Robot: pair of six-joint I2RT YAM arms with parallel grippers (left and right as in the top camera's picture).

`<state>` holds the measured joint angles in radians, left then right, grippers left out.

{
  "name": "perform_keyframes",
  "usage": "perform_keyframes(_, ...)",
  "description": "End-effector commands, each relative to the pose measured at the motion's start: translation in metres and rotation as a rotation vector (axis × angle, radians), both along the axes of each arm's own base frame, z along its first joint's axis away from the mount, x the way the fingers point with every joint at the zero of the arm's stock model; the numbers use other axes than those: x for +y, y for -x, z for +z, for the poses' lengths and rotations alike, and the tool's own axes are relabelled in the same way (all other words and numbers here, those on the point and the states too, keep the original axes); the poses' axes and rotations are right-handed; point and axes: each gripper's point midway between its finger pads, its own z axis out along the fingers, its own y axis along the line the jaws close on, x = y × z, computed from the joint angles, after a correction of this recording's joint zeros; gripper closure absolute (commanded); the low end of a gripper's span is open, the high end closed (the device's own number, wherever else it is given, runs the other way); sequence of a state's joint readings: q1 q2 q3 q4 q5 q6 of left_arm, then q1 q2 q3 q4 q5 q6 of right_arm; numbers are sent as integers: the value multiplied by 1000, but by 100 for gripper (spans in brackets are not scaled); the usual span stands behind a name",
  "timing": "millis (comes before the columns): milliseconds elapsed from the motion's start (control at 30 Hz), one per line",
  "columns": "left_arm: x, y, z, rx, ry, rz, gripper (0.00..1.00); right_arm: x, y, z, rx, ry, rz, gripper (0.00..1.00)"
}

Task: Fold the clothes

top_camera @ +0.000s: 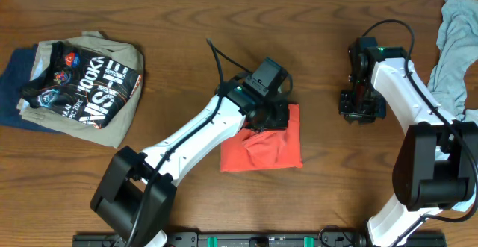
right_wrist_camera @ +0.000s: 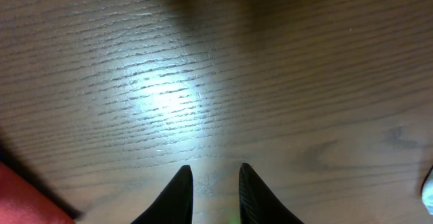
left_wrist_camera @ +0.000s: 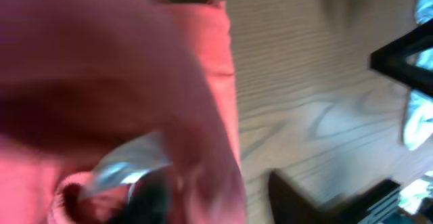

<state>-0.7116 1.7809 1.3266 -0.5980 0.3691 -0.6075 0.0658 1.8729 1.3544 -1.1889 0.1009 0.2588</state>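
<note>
Overhead: left jaws sit at the folded shirt's (top_camera: 261, 154) far edge, opening I cannot tell; left wrist is blurred. Right wrist: right jaws narrowly apart over worktop (right_wrist_camera: 203, 82).

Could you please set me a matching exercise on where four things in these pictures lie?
1 red-orange T-shirt
2 black printed shirt
3 grey-blue garment
4 right gripper

A on the pile at the table's left
B over bare wood
C table's far right edge
D table's middle, folded small

Pairs: 1-D, 2-A, 3-C, 4-B
</note>
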Motion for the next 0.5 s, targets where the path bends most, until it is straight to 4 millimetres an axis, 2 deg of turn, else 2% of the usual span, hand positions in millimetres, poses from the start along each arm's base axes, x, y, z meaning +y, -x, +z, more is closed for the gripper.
perform_keyframes(0,-15,0,7,-4,48,-12,33,-1,-2,2,-6,-7,6,77)
perform_keyframes(100,-26,-1,20,-27,137,-84,33,-1,-2,2,-6,-9,5,77)
perform_keyframes(167,-20,-8,28,-51,158,-107,33,2,-1,2,-5,-28,9,77)
perform_keyframes(333,39,-30,35,-41,104,-23,32,24,-1,1,2,-168,119,78)
perform_keyframes(467,95,-43,26,18,44,71,31,61,-4,7,-28,-397,222,78)
